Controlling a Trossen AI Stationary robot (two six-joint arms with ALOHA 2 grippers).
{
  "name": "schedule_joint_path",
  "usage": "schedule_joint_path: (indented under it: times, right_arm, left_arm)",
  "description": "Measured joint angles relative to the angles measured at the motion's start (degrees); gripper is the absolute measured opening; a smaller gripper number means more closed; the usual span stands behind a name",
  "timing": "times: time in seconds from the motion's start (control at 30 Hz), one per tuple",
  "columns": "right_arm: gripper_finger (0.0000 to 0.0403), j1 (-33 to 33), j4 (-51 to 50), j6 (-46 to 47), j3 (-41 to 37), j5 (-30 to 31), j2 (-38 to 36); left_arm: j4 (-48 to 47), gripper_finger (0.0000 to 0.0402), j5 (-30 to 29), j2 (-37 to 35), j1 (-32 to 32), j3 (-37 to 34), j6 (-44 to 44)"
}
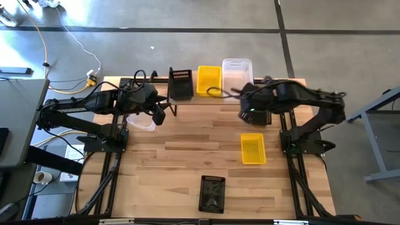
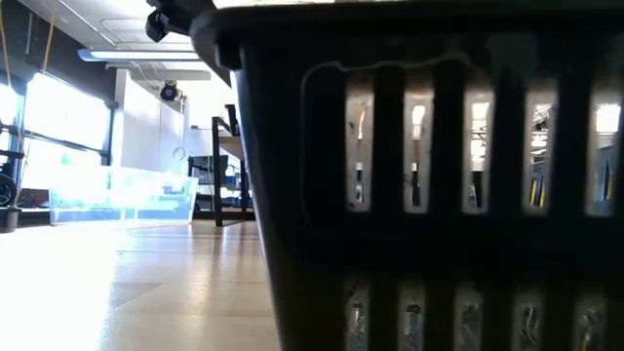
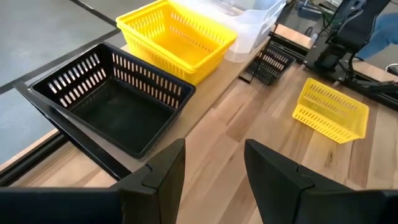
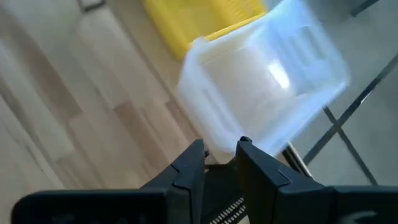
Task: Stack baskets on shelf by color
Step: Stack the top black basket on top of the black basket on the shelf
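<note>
The left gripper (image 3: 214, 177) is being held open over the wooden tabletop (image 3: 249, 118). Ahead, a black basket (image 3: 112, 99), a yellow basket (image 3: 177, 37) and what is probably a clear basket (image 3: 255, 22) are sitting side by side on the shelf (image 3: 205, 93); another yellow basket (image 3: 329, 109) is lying well apart.

From straight above, we see the whole table (image 1: 187, 150), the shelf (image 1: 212, 99) at twelve o'clock. Our low camera sits at tabletop height, pressed against a black mesh basket (image 2: 439, 195) that fills most of its frame. The left wrist camera looks across the shelf's baskets toward the right arm. The right wrist camera hangs close over the clear basket (image 4: 261, 81), shared with the overhead view.
</note>
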Motion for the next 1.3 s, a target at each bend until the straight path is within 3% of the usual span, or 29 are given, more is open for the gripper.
schedule_joint_path:
  times: [0.13, 0.47, 0.77, 1.3]
  right_arm:
    - [0.0077, -0.3, 0.1, 3.8, -2.9, 4.1, -5.0]
    - [0.0077, -6.6, 1.8, 24.4, -27.2, 5.7, -22.7]
    - [0.0078, -17.8, 7.6, 31.1, -38.0, -1.4, -30.7]
    - [0.0078, -36.8, 15.5, 27.3, -52.9, -20.6, -31.4]
  left_arm:
    - [0.0, 0.0154, 0.0, 0.0, 0.0, 0.0, 0.0]
    - [0.0, 0.0154, -0.3, 0.0, 0.0, 0.0, 0.0]
    - [0.0, 0.0154, -0.5, 0.0, 0.0, 0.0, -0.1]
    - [0.1, 0.0154, -0.5, 0.0, 0.0, 0.0, 0.0]
